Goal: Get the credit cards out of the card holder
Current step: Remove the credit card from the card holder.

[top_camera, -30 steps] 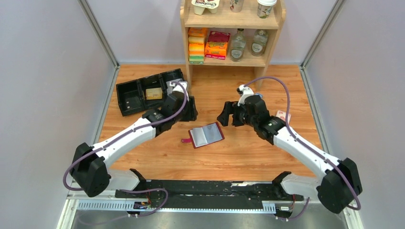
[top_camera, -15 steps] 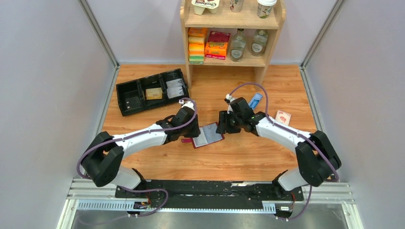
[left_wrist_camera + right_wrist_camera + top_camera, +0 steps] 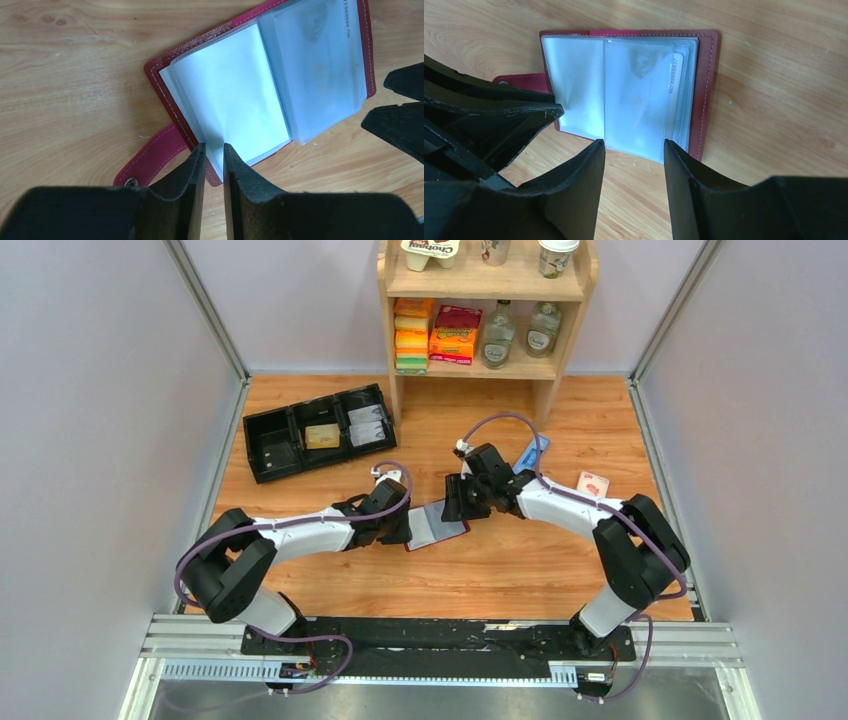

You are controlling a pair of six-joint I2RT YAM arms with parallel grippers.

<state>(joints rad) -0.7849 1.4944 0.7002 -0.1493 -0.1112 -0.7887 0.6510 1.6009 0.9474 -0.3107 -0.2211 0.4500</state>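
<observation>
The maroon card holder lies open on the wooden table, its snap tab to the left. Its clear sleeves are spread, and a pale credit card with printed digits sits in the right-hand sleeves; it also shows in the left wrist view. My left gripper has its jaws a narrow gap apart over the holder's left corner. My right gripper is open and empty, straddling the sleeves' edge. Pale cards lie in the black tray.
The black compartment tray at back left holds a tan block. A wooden shelf with boxes and bottles stands at the back. A long blue box and a small pink-white box lie right of the holder.
Both arms have swung in and down onto the holder. The left gripper came from the tray to the holder's left edge. The right gripper moved left onto its right side.
</observation>
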